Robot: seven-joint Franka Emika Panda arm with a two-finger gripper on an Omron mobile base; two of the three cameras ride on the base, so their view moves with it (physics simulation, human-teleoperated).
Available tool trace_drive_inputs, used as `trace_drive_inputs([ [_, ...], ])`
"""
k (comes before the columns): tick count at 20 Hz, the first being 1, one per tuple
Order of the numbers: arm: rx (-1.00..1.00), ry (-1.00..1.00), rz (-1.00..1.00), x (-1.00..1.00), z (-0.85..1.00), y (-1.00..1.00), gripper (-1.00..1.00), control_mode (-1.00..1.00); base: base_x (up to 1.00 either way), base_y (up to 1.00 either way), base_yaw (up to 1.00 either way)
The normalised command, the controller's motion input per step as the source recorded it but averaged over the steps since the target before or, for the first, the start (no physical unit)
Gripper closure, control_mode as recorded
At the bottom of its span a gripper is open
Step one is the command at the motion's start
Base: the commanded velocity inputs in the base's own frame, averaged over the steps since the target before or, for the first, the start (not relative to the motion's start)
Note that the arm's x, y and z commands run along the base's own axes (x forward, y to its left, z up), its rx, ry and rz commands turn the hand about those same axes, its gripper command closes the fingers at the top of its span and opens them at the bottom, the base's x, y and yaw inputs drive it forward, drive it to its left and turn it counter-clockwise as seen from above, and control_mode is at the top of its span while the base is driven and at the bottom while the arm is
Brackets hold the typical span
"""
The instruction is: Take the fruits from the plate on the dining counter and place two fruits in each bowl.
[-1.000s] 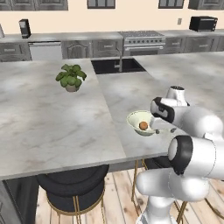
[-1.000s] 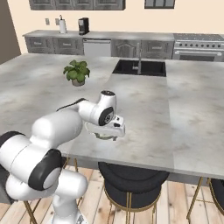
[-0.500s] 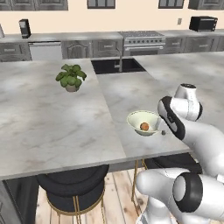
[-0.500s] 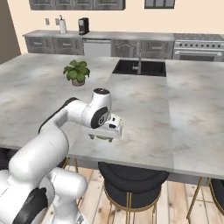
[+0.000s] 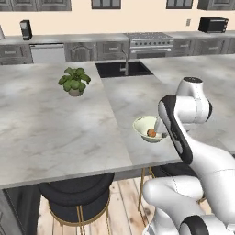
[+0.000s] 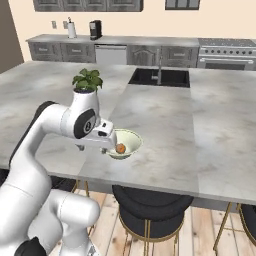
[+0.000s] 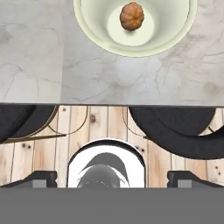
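A cream-green bowl point(image 5: 146, 125) point(image 6: 126, 141) point(image 7: 135, 39) stands near the front edge of the marbled dining counter point(image 5: 55, 133) point(image 6: 160, 125). One round orange-red fruit point(image 5: 151, 133) point(image 6: 120, 148) point(image 7: 131, 16) lies in it. My gripper point(image 6: 106, 148) point(image 7: 114, 179) hangs open and empty just on the near side of the bowl, above the counter's front edge. Its fingertips point(image 7: 41, 178) stand wide apart. The plate is out of view.
A potted plant point(image 5: 73, 81) point(image 6: 87, 80) stands further back on the counter, and a black sink point(image 5: 124, 69) point(image 6: 160, 77) lies beyond the bowl. Dark round stools point(image 5: 75, 197) point(image 6: 150, 210) point(image 7: 175, 127) sit under the counter's front edge over a wooden floor.
The hand has drawn back from over the bowl towards the counter's front edge, and the arm has swung round. The fruit stays in the bowl. The jaws stay open.
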Motion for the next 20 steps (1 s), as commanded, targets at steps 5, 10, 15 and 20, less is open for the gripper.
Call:
trace_drive_inputs([
  [5,0.00,-0.01,0.00,-0.43,0.71,0.41,-1.00,-1.00,0.00,0.00,0.00],
  [10,0.00,-0.01,0.00,-0.17,0.20,0.00,-1.00,1.00,-0.47,-0.20,0.00],
  [15,0.00,0.00,0.00,0.00,0.00,0.00,-1.00,1.00,-0.76,-1.00,-0.03],
  [20,0.00,0.00,0.00,0.00,0.00,0.00,-1.00,1.00,-0.03,-1.00,-0.01],
])
